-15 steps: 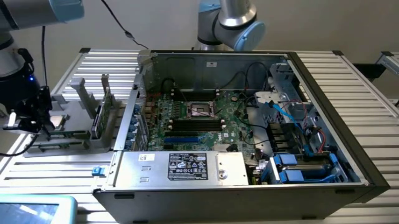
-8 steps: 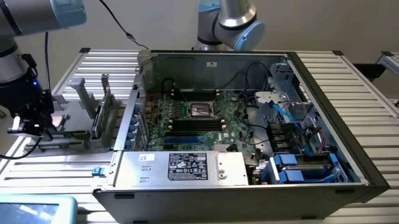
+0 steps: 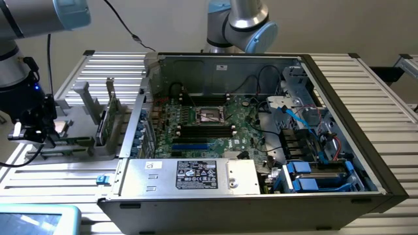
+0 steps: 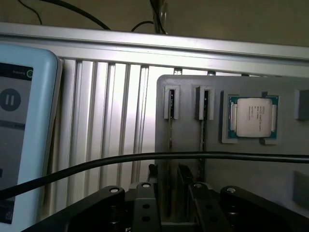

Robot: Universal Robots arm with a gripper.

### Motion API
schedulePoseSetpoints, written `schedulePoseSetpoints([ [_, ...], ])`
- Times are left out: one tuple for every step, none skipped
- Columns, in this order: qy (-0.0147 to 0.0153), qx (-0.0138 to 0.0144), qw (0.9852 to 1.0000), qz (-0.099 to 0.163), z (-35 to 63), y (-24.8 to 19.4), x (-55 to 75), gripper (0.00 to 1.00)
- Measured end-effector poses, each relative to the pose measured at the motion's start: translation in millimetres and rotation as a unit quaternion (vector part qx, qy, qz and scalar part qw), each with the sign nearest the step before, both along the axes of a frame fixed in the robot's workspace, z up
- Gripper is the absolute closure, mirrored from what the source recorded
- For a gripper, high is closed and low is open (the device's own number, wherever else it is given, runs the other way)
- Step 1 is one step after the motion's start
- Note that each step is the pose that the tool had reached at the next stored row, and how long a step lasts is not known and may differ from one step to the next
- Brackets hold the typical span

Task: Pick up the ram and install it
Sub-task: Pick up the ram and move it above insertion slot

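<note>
Black gripper (image 4: 168, 176), fingers apart, hangs over a matte grey holder (image 4: 241, 84). In the holder's slots stand two thin sticks on edge, the ram (image 4: 171, 137) and another stick (image 4: 202, 140), beside one square silver processor (image 4: 253, 117).

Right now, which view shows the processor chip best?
The wrist view: the processor chip faces the camera squarely, unobstructed, seated in the gray holder. The exterior view gives a small pale patch of it on the holder.

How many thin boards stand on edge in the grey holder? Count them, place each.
3. One board stands in the slot beside the processor chip, another board in the next slot, farther from it, and a larger board at the holder's end near the open computer. More may be hidden.
</note>
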State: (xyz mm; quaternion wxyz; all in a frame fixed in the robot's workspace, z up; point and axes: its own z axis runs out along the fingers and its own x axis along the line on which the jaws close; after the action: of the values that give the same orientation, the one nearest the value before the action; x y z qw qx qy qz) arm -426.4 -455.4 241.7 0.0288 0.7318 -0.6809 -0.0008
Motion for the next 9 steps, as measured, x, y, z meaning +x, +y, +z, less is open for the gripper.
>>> schedulePoseSetpoints([
  [0.0000, 0.0000, 1.0000, 0.000, -0.3, 0.0, 0.0, 0.70],
  [-0.0003, -0.0002, 1.0000, 0.001, -0.7, 0.0, 0.0, 0.70],
  [-0.0010, -0.0007, 1.0000, 0.002, -1.2, 0.0, -0.2, 0.70],
  [-0.0016, -0.0016, 1.0000, 0.003, -1.4, 0.0, -0.4, 0.70],
  [-0.0018, -0.0025, 1.0000, 0.003, -1.5, 0.0, -0.3, 0.70],
  [-0.0018, -0.0026, 1.0000, 0.003, -1.5, 0.0, -0.3, 0.70],
  [-0.0018, -0.0026, 1.0000, 0.003, -1.5, 0.0, -0.3, 0.70],
  [-0.0026, -0.0028, 1.0000, 0.003, -1.7, 0.0, -0.4, 0.70],
  [-0.0056, -0.0030, 1.0000, 0.005, -2.5, 0.2, -0.7, 0.70],
])
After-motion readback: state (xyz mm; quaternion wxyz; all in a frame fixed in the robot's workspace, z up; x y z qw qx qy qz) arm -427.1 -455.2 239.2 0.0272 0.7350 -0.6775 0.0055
